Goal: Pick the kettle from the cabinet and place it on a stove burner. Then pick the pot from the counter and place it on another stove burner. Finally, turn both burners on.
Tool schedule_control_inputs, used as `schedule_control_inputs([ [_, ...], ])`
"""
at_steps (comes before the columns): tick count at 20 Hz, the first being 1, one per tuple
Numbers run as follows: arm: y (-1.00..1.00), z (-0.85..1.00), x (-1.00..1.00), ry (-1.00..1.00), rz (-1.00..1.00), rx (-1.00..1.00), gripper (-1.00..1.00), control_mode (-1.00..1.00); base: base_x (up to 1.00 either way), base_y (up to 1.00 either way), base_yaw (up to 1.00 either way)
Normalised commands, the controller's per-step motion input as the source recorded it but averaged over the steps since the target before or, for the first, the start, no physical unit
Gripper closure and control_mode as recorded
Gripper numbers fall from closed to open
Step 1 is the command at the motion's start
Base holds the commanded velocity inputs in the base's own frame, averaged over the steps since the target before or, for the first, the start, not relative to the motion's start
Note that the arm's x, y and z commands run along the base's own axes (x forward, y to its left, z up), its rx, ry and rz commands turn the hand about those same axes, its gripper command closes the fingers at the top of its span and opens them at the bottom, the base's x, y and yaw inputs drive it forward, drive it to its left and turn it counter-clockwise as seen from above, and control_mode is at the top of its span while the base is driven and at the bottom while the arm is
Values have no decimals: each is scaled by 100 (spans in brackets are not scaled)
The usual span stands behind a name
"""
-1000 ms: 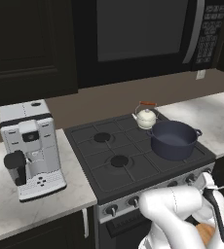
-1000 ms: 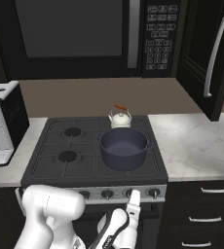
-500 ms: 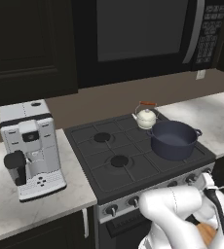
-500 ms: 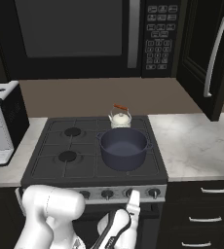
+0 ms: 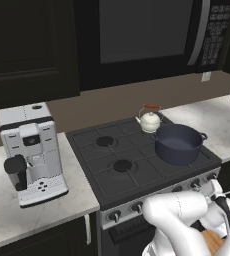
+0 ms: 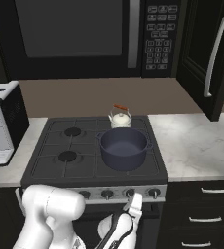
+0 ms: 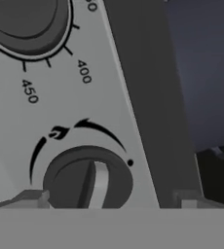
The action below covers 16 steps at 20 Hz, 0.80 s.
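The cream-white kettle point(image 5: 149, 121) point(image 6: 120, 118) stands on the back right burner. Just in front of it, the wide navy pot point(image 5: 178, 144) point(image 6: 123, 147) sits on the front right burner. My gripper point(image 5: 214, 187) point(image 6: 133, 202) point(image 7: 106, 199) is low at the stove's front panel, pointing at a burner knob point(image 7: 87, 180) point(image 6: 130, 193). Its fingertips point(image 7: 26, 198) stand wide apart on either side of that knob, open and not touching it. The black cabinet point(image 6: 196, 73) with the silver bar handle point(image 6: 215, 53) hangs at the right.
The two left burners point(image 5: 105, 141) point(image 5: 122, 165) are bare. A larger numbered dial point(image 7: 26, 19) sits beside the knob. A coffee machine point(image 5: 32, 150) stands on the left counter point(image 5: 2, 220). The microwave point(image 6: 84, 34) hangs above the stove. Marbled counter point(image 6: 196, 141) extends right.
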Motion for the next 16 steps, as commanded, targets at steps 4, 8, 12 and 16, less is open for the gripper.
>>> schedule_control_inputs([
  [4, -31, 0, -28, -3, 4, 13, -100, -100, 0, 0, 0],
  [8, -11, 0, -30, -2, 2, 9, -100, -100, 0, 0, 0],
  [12, -10, 0, -32, -3, 2, 8, -100, -100, 0, 0, 0],
  [16, -8, 0, -15, -6, 3, 5, -100, -100, 0, 0, 0],
])
